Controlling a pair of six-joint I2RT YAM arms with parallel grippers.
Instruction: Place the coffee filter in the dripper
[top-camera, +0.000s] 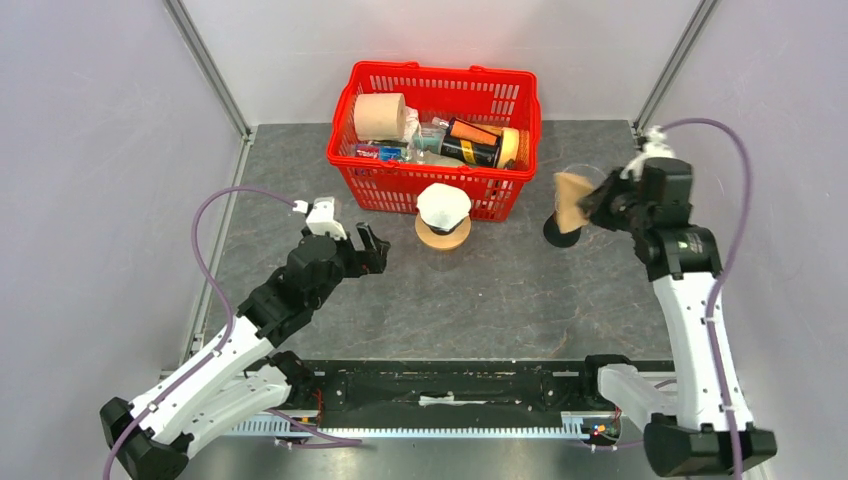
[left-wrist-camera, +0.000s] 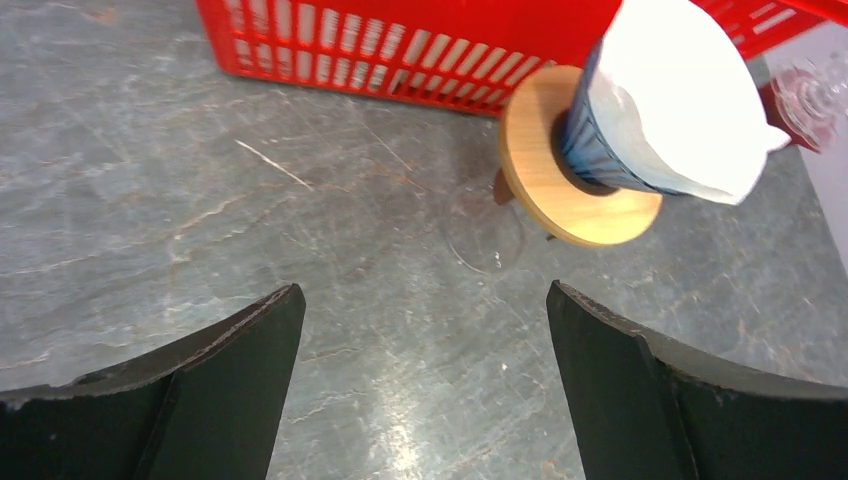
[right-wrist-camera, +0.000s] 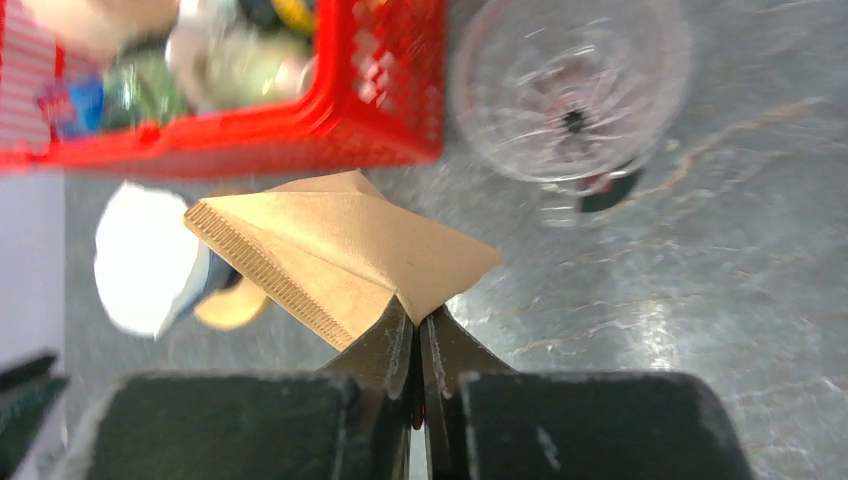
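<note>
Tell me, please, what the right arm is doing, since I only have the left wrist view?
Observer: The right gripper is shut on a brown coffee filter, pinching one corner.
Operator: Is that filter in a dripper yet?
Observer: No. It is held in the air beside the clear glass dripper, on the side toward the basket.
Operator: Thanks. What is inside the basket?
Observer: The red basket holds a tan roll in its left end, among other items.
</note>
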